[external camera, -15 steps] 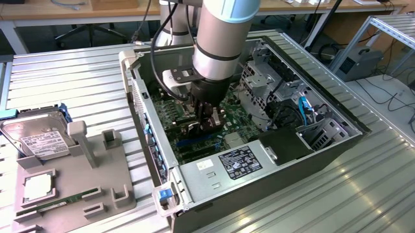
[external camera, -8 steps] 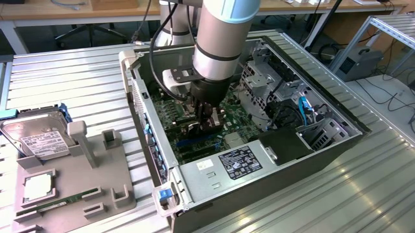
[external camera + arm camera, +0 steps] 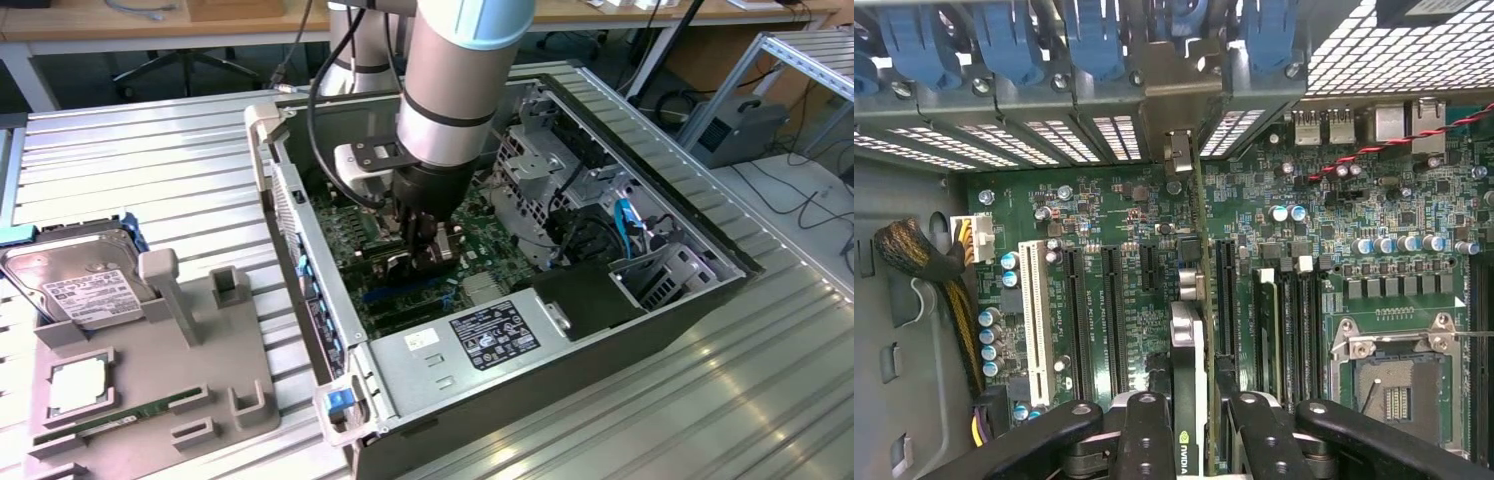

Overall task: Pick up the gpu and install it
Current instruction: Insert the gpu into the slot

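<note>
Hand (image 3: 1194, 410) grips gpu (image 3: 1187, 330) upright inside computer case (image 3: 534, 410).

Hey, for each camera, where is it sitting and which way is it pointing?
Exterior view: off the arm, high up, looking down at an angle into the open case on the bench; the arm and gripper show.
Wrist view: on the wrist, looking along the fingers onto the motherboard; they clamp the gpu edge-on.
Shared: gripper, motherboard and the case's inside.
</note>
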Controlling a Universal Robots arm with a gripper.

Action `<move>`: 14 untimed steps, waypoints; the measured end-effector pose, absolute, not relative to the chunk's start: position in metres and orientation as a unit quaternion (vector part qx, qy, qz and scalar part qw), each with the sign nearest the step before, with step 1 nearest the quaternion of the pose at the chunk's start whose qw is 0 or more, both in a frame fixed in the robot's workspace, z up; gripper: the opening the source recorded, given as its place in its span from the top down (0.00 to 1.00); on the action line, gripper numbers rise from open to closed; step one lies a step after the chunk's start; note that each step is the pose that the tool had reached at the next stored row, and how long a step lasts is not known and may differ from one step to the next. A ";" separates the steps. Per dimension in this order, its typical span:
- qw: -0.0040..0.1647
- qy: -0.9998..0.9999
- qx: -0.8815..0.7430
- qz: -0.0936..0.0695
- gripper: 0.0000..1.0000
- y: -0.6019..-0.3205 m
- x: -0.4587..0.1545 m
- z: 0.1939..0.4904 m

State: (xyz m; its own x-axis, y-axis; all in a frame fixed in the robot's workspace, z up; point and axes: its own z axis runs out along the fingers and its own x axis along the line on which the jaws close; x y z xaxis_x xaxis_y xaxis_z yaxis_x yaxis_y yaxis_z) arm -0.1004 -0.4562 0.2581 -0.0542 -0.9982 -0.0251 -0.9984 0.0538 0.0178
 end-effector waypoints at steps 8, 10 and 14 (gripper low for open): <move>0.003 0.726 -0.688 0.015 0.73 -0.456 -0.100 0.257; 0.003 0.726 -0.688 0.015 0.73 -0.456 -0.100 0.257; 0.003 0.726 -0.688 0.015 0.73 -0.456 -0.100 0.257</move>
State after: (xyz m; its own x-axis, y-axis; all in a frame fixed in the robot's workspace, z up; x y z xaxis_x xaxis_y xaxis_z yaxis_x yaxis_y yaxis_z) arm -0.1004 -0.4562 0.2567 -0.0542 -0.9982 -0.0252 -0.9984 0.0538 0.0177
